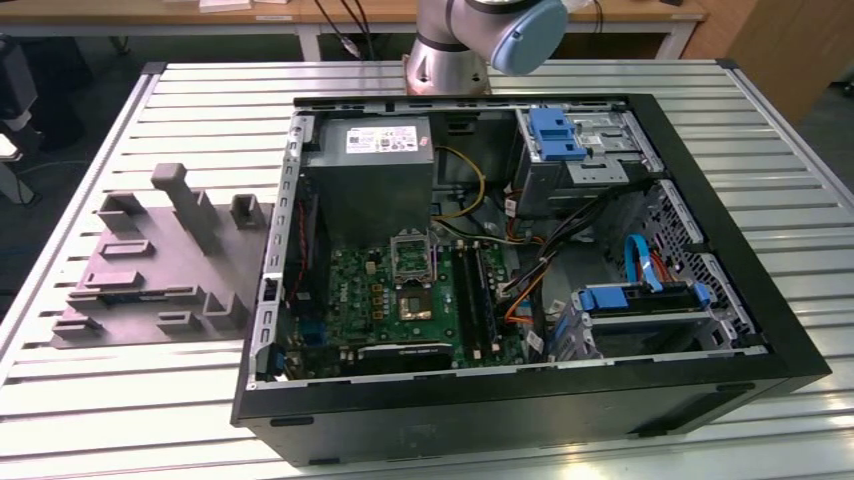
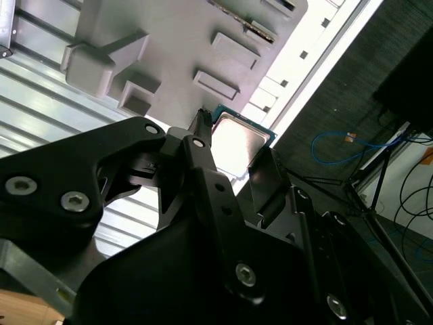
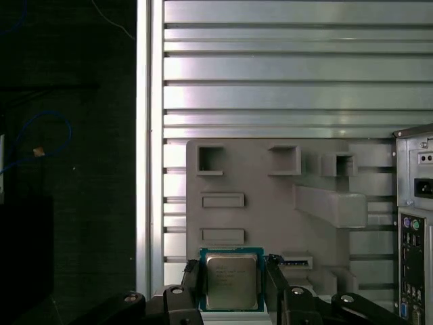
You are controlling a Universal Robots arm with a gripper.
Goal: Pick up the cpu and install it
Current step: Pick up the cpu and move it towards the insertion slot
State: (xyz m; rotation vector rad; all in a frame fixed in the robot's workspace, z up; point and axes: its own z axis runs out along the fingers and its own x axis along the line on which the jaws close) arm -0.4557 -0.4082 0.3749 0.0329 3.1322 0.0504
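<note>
The cpu (image 3: 232,281) is a thin square chip with a pale metal top and a green-blue rim. In both wrist views it sits between my black fingers, which press on two opposite edges. My gripper (image 3: 233,272) is shut on it and holds it well above the grey moulded fixture (image 3: 270,196). In the second wrist view the cpu (image 2: 237,139) shows tilted between the same fingers of my gripper (image 2: 233,154). In the exterior view the grey fixture (image 1: 147,265) lies at the exterior view's left of the open computer case (image 1: 534,390). The metal-framed socket (image 1: 411,247) is on the green motherboard (image 1: 367,300).
The case stands on a slatted metal table (image 1: 120,400). Inside it are a grey power supply box (image 1: 374,170), loose cables (image 1: 534,260) and blue-tabbed drive bays (image 1: 641,300). The case's rear panel (image 3: 414,230) borders the fixture. The table's edge (image 3: 150,135) drops to a dark floor.
</note>
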